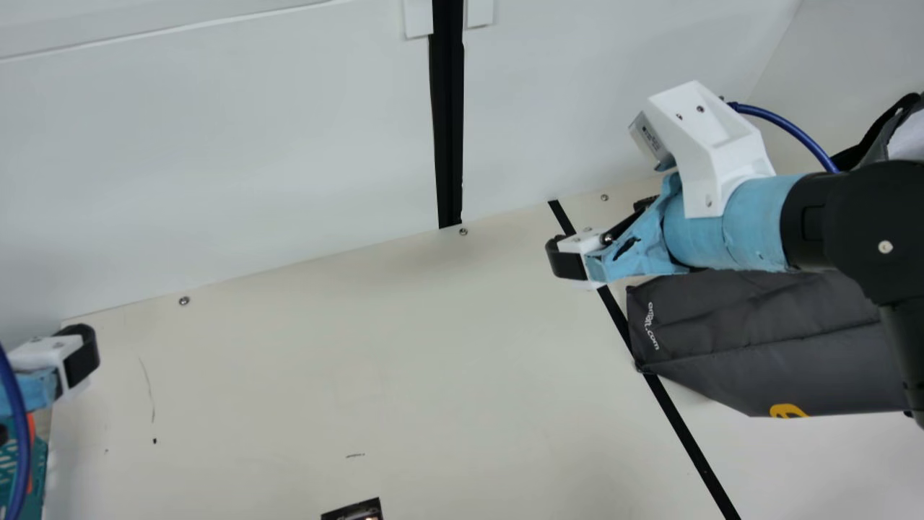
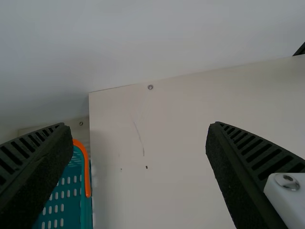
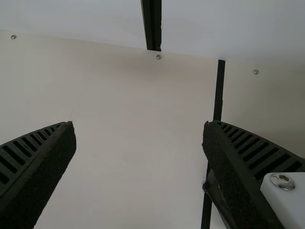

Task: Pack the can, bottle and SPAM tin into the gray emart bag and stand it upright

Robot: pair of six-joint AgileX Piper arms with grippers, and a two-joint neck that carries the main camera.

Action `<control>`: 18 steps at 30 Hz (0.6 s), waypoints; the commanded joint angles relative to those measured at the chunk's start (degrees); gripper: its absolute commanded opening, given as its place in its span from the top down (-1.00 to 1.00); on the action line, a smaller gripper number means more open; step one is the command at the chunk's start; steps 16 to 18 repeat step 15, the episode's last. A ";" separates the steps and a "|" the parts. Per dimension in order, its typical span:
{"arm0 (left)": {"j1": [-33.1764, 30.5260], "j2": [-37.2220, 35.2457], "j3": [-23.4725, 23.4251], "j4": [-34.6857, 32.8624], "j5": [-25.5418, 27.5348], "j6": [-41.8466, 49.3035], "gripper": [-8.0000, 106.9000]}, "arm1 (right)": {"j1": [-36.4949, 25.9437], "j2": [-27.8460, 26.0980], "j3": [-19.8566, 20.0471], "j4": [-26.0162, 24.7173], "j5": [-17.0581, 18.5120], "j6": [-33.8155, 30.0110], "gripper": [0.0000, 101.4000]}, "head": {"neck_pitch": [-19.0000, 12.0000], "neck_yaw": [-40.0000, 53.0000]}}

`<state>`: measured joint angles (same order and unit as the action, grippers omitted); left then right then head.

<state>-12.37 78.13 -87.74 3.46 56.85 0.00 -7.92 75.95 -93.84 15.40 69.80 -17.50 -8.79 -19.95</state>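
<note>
The gray emart bag (image 1: 765, 339) lies on its side on the table at the right of the main view, its yellow mark partly in sight. My right gripper (image 1: 605, 231) is above the table just beyond the bag's left end, open and holding nothing. In the right wrist view, a dark edge of the bag (image 3: 218, 202) peeks out beside one finger of the spread right gripper (image 3: 138, 125). At the main view's left edge is my left gripper (image 1: 79, 357); in its wrist view the left gripper (image 2: 138, 129) stands open over bare table.
A teal basket with an orange handle (image 2: 66, 200) is by the table's left edge. A dark object (image 1: 354, 510) shows at the main view's bottom edge. White walls (image 1: 216, 166) rise behind the table, and a black strap (image 1: 877, 137) hangs at the far right.
</note>
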 commanded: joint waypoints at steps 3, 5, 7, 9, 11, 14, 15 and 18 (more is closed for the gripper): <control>0.00 0.00 0.00 0.00 0.00 0.00 -0.71 | 0.00 0.00 0.00 0.00 0.00 0.00 -0.87 | -1.21 -0.05; 0.00 0.00 0.00 0.00 0.00 0.00 -0.71 | 0.00 0.00 0.00 0.00 0.00 0.00 -0.87 | -1.21 -0.05; 0.00 0.00 0.00 0.00 0.00 0.00 -0.71 | 0.00 0.00 0.00 0.00 0.00 0.00 -0.87 | -1.21 -0.05; 0.00 0.00 0.00 0.00 0.00 0.00 -0.71 | 0.00 0.00 0.00 0.00 0.00 0.00 -0.87 | -1.21 -0.05; 0.00 0.00 0.00 0.00 0.00 0.00 -0.71 | 0.00 0.00 0.00 0.00 0.00 0.00 -0.87 | -1.21 -0.05; 0.00 0.00 0.00 0.00 0.00 0.00 -0.71 | 0.00 0.00 0.00 0.00 0.00 0.00 -0.87 | -1.21 -0.05; 0.00 0.00 0.00 0.00 0.00 0.00 -0.71 | 0.00 0.00 0.00 0.00 0.00 0.00 -0.87 | -1.21 -0.05; 0.00 0.00 0.00 0.00 0.00 0.00 -0.71 | 0.00 0.00 0.00 0.00 0.00 0.00 -0.87 | -1.21 -0.05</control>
